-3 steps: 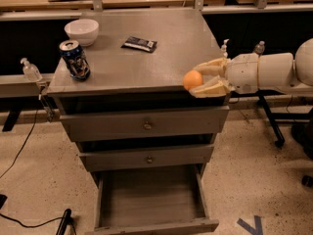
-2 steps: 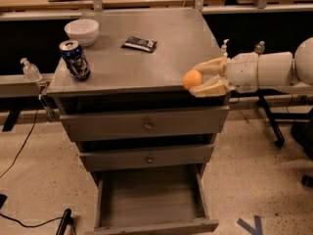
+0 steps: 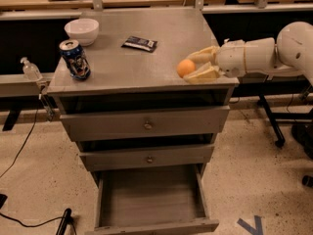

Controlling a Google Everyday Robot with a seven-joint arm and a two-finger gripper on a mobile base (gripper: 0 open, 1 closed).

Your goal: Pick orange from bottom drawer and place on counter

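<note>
Speckled pale floor (image 3: 34, 190), light wooden tabletops (image 3: 161, 0) running along the back

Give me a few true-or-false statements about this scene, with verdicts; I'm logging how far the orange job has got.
1. The bottom drawer stands pulled open. True.
2. The orange lies inside the bottom drawer. False: it is at the front right edge of the counter, between the fingers of the gripper, and no fruit shows in the drawer.
3. The soda can stands upright near the counter's front left corner. True.
4. The white bowl sits in front of the soda can. False: it sits behind the can, toward the counter's back left.
</note>
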